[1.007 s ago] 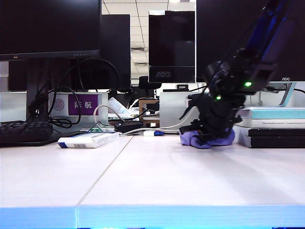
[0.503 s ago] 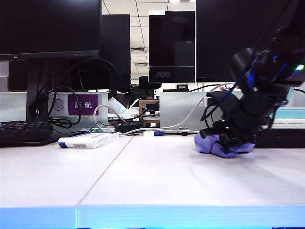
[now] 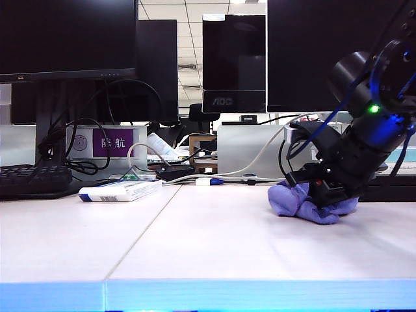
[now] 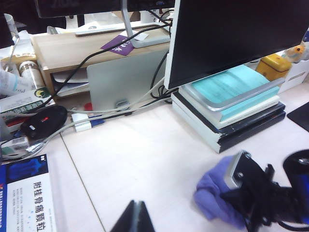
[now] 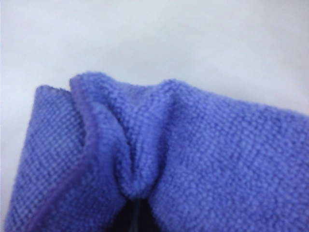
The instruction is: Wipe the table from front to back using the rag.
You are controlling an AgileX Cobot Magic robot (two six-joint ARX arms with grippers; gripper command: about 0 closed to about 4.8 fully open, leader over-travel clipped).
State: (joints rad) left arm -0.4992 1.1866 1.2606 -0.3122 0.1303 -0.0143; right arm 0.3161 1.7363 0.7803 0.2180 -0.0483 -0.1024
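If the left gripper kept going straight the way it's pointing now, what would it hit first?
Probably bare table first, as far as the left wrist view shows. The left gripper points across open pinkish-white desk toward the grey monitor stand. The rumpled lavender rag, held by the right gripper, lies off to one side.

A soft lavender-purple microfibre rag (image 3: 305, 203) sits bunched in rumpled folds on the wide, smooth, pale pinkish-white table (image 3: 195, 240), toward its right side and well back from the light blue front edge. Close up, its looped pile and a stitched hem show (image 5: 159, 154).
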